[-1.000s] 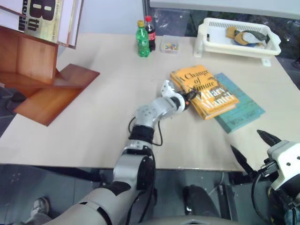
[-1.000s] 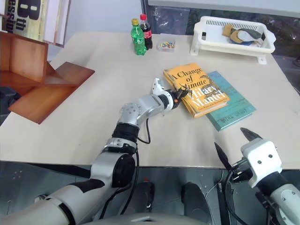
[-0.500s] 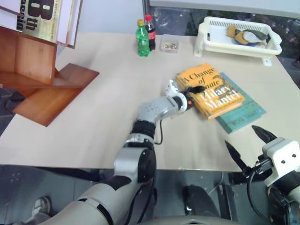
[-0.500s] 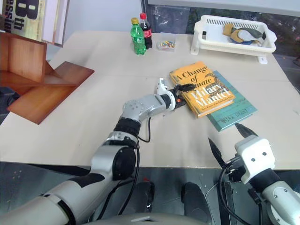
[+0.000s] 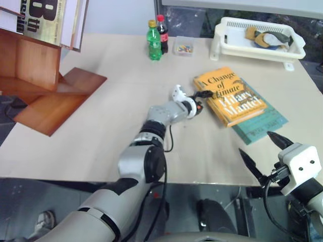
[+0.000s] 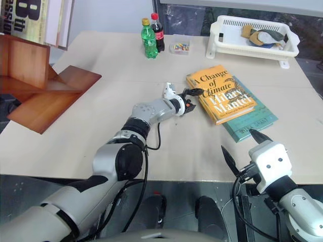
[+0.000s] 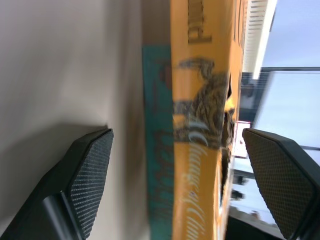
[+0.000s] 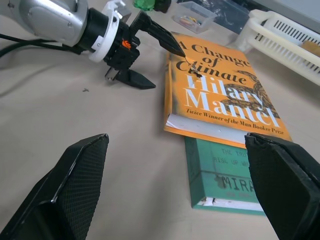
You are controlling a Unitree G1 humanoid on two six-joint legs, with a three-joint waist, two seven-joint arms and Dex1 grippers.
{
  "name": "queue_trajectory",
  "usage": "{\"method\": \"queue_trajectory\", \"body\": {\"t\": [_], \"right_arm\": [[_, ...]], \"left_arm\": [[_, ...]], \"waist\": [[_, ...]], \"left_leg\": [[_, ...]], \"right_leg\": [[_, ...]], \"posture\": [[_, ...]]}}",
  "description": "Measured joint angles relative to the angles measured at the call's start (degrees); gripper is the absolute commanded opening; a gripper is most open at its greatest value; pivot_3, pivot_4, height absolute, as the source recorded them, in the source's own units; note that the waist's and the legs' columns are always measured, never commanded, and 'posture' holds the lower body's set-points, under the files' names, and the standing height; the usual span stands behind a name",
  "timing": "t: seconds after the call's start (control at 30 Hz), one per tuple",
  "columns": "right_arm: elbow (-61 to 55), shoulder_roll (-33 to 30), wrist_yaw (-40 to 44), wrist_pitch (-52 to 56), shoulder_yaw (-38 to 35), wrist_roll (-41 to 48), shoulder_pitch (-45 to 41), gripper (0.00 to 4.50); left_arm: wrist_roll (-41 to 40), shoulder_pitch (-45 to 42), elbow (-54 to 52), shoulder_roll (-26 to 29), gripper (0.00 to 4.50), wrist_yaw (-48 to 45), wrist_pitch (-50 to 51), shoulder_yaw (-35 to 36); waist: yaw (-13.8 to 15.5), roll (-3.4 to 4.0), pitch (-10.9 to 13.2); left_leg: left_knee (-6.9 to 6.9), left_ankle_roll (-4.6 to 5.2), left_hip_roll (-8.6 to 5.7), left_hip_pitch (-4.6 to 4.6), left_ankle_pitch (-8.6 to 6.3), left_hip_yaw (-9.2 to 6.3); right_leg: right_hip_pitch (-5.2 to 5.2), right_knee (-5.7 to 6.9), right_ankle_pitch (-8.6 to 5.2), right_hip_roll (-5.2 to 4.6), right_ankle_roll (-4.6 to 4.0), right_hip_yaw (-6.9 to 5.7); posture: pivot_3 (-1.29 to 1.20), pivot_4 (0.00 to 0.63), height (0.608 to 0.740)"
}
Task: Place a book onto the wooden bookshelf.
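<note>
Item: the book [image 5: 229, 96], thick, orange-yellow, lying flat on the bench [image 5: 101, 136] right of centre in the head views, stacked on a thinner teal book [image 5: 262, 123] whose lower right portion sticks out beneath it. Destination: the wooden bookshelf [image 5: 45, 91], upper left of the frame, well apart from the book, with an upright cream book [image 5: 48, 20] standing on it. Left hand [image 6: 187, 99]: spread wide at the book's near left edge, one finger over the cover and the other down at bench level beside the spine; nothing gripped. Right hand [image 5: 262, 154]: lower right of the frame, fingers apart, empty, above the bench's near right part. Progress: judged early; the book is not yet grasped, lifted or carried, and the whole transfer to the shelf remains. Also present: two bottles [image 5: 156, 39], a small clear box [image 5: 183, 48] and a white basket [image 5: 257, 38] along the far edge. Not determinable: whether the upper finger touches the cover; the shelf's compartments, cut off at the frame's left edge; the basket's contents.
</note>
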Motion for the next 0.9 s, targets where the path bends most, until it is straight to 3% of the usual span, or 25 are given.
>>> {"method": "queue_trajectory", "body": {"t": [0.23,0.53,0.77,0.87,0.9], "right_arm": [[0.0,-0.3,-0.7,0.0,0.0,0.4,-0.2,4.50],[0.0,-0.8,-1.5,0.0,0.5,0.6,-1.4,4.50],[0.0,-0.8,-2.3,0.0,0.5,0.3,-1.3,4.50],[0.0,-0.8,-2.8,-0.1,0.5,0.1,-0.9,4.50],[0.0,-0.9,-3.0,-0.2,0.5,0.0,-0.7,4.50]], "left_arm": [[2.8,-4.7,7.5,2.7,4.42,0.0,-2.2,4.6],[2.9,-5.7,11.8,1.9,4.42,-3.6,-10.6,13.0],[4.7,-5.7,13.5,0.5,4.42,-5.6,-12.0,15.0],[6.1,-5.7,13.6,-0.4,3.64,-6.0,-12.1,15.3],[6.4,-5.7,13.6,-0.6,3.19,-6.0,-12.1,15.3]], "waist": [[-0.3,0.01,0.0],[-0.1,0.01,0.0],[-0.1,0.01,0.0],[-0.1,0.01,0.0],[-0.1,0.01,0.0]], "left_leg": [[-0.10,0.00,0.01,0.07,0.00,0.02],[-0.10,-0.01,-0.01,0.06,0.00,0.03],[-0.10,-0.01,-0.02,0.07,0.00,0.03],[-0.10,0.00,-0.02,0.07,0.00,0.03],[-0.10,-0.01,-0.02,0.07,0.00,0.03]], "right_leg": [[0.00,0.00,0.00,-0.01,0.01,0.01],[0.00,0.00,0.01,-0.03,0.01,0.01],[0.01,0.00,0.01,-0.03,0.02,0.02],[0.01,0.00,0.01,-0.03,0.02,0.02],[0.01,0.00,0.02,-0.03,0.02,0.02]], "posture": [[0.00,0.150,0.740],[0.00,0.150,0.740],[0.00,0.150,0.740],[0.00,0.150,0.740],[0.00,0.150,0.740]]}}
